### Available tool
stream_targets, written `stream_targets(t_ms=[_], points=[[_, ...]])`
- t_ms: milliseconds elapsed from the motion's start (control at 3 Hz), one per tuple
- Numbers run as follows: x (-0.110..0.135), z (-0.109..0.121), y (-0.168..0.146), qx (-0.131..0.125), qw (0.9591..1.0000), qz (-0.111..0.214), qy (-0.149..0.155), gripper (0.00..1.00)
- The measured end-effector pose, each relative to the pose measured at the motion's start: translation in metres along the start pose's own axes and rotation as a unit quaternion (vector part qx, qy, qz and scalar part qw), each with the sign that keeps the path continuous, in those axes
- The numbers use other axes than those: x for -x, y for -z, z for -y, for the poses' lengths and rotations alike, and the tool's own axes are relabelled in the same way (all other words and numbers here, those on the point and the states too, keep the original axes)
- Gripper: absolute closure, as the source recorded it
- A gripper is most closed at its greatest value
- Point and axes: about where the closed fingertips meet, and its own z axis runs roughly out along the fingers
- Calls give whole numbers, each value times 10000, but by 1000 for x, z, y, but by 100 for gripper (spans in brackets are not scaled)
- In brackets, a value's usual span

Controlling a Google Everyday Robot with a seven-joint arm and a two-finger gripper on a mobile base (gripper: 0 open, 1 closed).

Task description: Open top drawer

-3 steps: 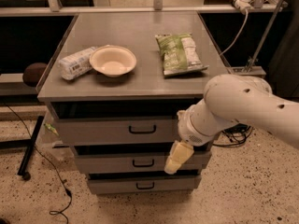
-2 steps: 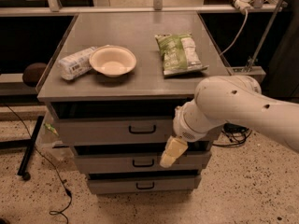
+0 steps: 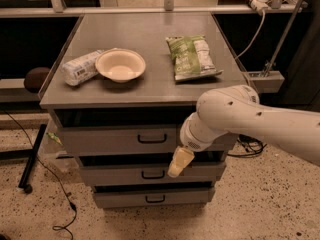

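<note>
The top drawer (image 3: 100,140) is the uppermost grey front of a three-drawer cabinet, with a small black loop handle (image 3: 151,139). It looks pushed in, with a dark gap above it under the cabinet top. My gripper (image 3: 180,162), cream-coloured at the end of the white arm (image 3: 235,115), hangs in front of the cabinet. It is to the right of and a little below the top drawer's handle, over the seam between the top and middle drawers. It is not on the handle.
The cabinet top (image 3: 150,34) carries a white bowl (image 3: 120,65), a white wrapped pack (image 3: 80,68) and a green chip bag (image 3: 192,56). Middle drawer (image 3: 110,175) and bottom drawer (image 3: 120,199) sit below. Cables (image 3: 60,199) and a black stand leg (image 3: 32,159) lie on the floor at left.
My arm and gripper have moved left and slightly down, closer to the top drawer's handle. The drawers have not moved.
</note>
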Motion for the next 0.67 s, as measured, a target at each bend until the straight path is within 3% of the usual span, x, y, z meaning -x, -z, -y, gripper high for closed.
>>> stream_targets(t_ms=[333, 667], points=[[-5, 6, -17, 54, 10000, 6, 5, 0], [-8, 9, -25, 114, 9999, 101, 13, 19]])
